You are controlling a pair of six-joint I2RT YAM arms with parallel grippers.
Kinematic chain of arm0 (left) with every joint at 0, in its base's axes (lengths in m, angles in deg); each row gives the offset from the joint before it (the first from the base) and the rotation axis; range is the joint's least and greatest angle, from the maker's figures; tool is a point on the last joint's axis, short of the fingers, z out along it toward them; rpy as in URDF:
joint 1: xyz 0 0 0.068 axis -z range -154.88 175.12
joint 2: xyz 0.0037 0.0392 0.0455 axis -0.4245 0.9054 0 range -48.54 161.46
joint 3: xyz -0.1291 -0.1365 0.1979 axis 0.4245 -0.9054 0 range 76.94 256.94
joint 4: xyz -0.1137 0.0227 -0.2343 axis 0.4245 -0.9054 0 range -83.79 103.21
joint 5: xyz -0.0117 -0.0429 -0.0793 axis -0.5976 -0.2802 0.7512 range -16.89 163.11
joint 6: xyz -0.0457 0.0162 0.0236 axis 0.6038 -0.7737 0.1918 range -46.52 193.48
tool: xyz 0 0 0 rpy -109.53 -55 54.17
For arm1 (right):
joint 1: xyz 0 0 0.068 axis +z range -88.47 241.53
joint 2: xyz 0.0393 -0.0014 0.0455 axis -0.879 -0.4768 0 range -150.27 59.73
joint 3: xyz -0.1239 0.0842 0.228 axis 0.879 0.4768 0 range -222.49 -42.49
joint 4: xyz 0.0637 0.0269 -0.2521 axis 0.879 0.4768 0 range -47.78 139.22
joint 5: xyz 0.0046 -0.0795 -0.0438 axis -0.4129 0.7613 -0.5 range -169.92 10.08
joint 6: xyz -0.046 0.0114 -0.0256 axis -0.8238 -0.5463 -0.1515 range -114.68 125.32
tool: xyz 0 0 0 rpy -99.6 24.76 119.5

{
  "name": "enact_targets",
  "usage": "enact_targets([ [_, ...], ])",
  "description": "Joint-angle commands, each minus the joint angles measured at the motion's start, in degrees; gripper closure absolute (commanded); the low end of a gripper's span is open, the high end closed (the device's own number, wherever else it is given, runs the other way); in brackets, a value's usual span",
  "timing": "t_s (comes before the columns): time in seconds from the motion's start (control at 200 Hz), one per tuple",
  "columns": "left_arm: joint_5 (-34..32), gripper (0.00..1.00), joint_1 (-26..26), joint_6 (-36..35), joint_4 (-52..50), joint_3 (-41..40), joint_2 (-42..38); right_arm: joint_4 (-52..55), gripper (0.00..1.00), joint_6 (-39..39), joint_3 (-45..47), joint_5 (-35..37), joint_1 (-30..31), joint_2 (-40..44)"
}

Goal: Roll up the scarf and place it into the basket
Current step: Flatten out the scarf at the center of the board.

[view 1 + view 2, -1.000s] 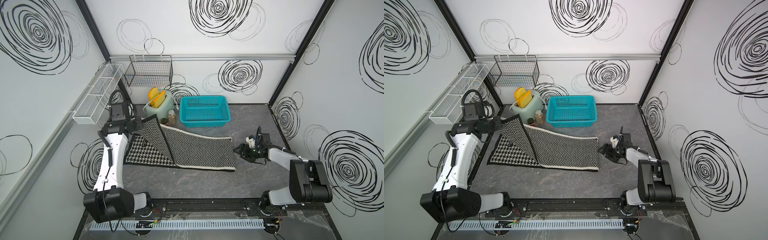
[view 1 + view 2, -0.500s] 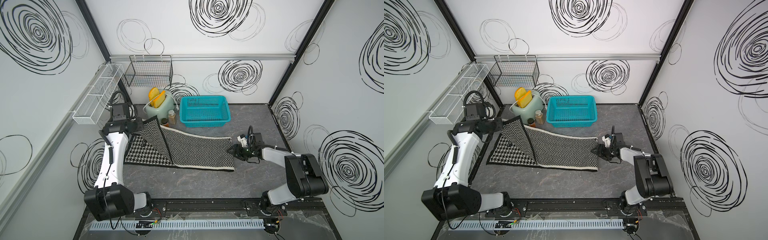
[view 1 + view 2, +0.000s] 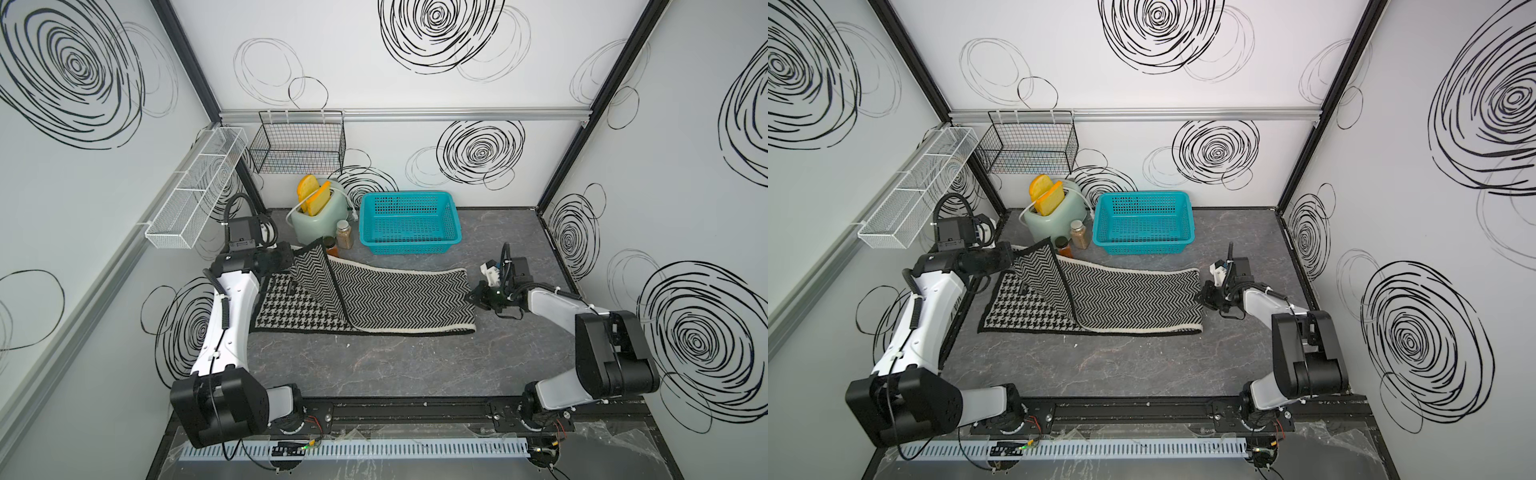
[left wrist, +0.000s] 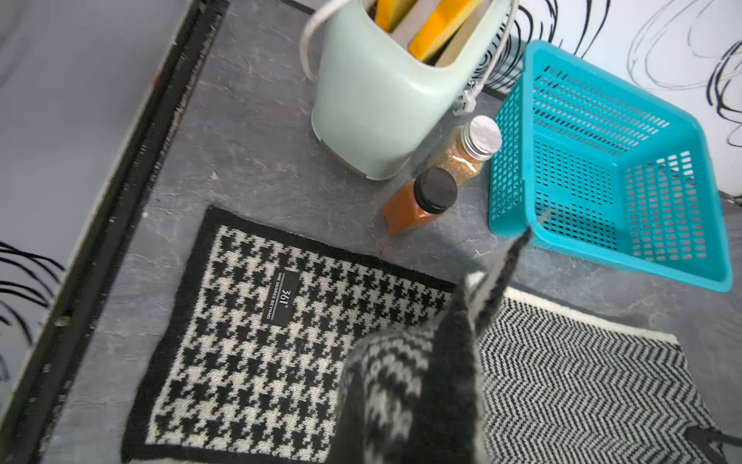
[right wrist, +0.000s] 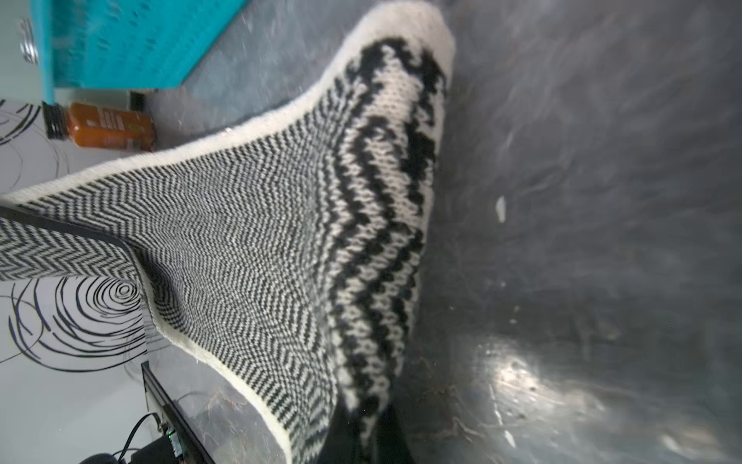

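Your left gripper (image 3: 293,261) is clamped on the scarf (image 3: 399,299) at its left end. It lifts a chevron flap off the houndstooth face, likely to start the roll. Your right gripper (image 3: 474,296), its arm stretched low, is pinched shut on the right edge at mid-frame, probably to anchor it. The turquoise basket (image 3: 411,247) sits just above, at upper centre.

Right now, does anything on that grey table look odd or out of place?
Only the black-and-white knit scarf: the left gripper holds one corner up like a tent, and the right gripper pinches the opposite end. Nothing looks spilled or broken.
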Motion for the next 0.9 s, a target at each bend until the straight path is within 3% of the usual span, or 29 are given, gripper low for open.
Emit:
enact_targets([
  [0.0,3.8,1.0,3.9,3.8,4.1,-2.2,-1.3,11.1,1.0,-5.9,-6.2,11.1,-2.7,3.2],
  [0.15,2.6,1.0,9.8,7.5,7.3,-3.6,-1.6,17.7,1.0,-9.5,-11.5,18.8,-6.1,4.2],
  [0.315,0.1,1.0,15.6,8.0,6.1,-4.4,-2.6,18.1,1.0,-9.7,-10.7,19.5,-9.0,4.2],
  [0.48,-1.0,1.0,16.6,6.1,5.8,-9.2,-3.6,17.8,1.0,-9.2,-6.9,18.1,-14.9,5.1],
  [0.64,-1.5,1.0,15.1,3.9,7.1,-10.2,-0.7,16.3,1.0,-8.2,-4.9,15.7,-15.6,5.3],
  [0.755,-2.4,1.0,11.7,1.3,6.7,-9.2,1.5,16.4,0.87,-8.8,-4.1,16.0,-15.6,5.8],
  [0.895,-2.3,1.0,9.3,-2.2,6.1,-9.3,3.5,15.9,0.64,-8.8,-3.7,15.7,-15.7,6.0],
])
